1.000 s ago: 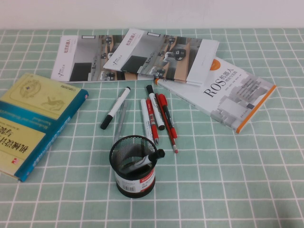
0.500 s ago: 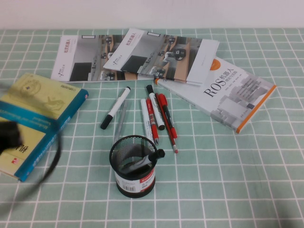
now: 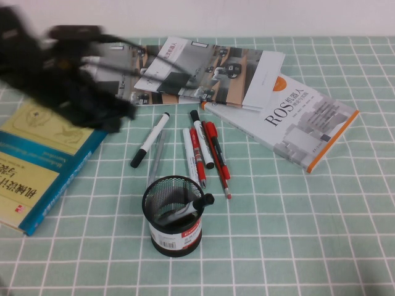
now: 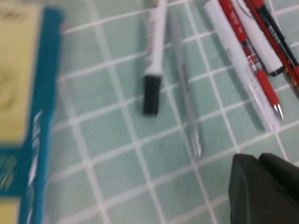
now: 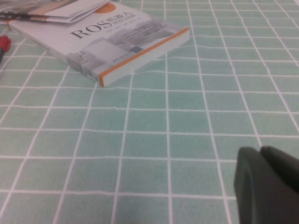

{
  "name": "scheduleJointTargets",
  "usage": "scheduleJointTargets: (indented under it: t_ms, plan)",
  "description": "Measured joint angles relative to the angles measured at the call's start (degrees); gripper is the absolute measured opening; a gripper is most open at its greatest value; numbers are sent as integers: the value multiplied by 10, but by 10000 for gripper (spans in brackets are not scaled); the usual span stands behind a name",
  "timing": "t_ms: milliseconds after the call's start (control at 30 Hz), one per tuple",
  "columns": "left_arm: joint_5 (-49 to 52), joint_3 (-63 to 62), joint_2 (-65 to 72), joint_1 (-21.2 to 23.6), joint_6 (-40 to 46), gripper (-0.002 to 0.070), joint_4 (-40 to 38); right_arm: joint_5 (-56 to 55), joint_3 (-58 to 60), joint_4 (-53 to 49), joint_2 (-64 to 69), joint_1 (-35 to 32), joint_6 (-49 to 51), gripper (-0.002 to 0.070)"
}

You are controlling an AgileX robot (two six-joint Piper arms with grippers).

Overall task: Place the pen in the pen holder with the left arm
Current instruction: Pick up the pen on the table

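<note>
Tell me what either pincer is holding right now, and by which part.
Nothing. The left pincer is shut and empty above the slim white black-capped marker; the right pincer hangs over bare green checked tablecloth.

Pale green checked tablecloth (image 3: 321,246) with white grid lines under a plain white wall (image 3: 247,17)

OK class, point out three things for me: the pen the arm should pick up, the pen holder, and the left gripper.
pen (image 3: 150,140): high view, middle of its white barrel.
pen holder (image 3: 174,233): high view, label around its base.
left gripper (image 4: 261,186): left wrist view, black body near the frame's edge.
</note>
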Motion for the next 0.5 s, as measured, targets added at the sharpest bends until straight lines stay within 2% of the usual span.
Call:
scheduleJointTargets:
  t_ms: [300,500]
  plan:
    - [124,-259,231,-32,-6,-2,68,0,0,0,0,0,0,-20]
    - [123,-308,303,-32,-8,-2,81,0,0,0,0,0,0,-20]
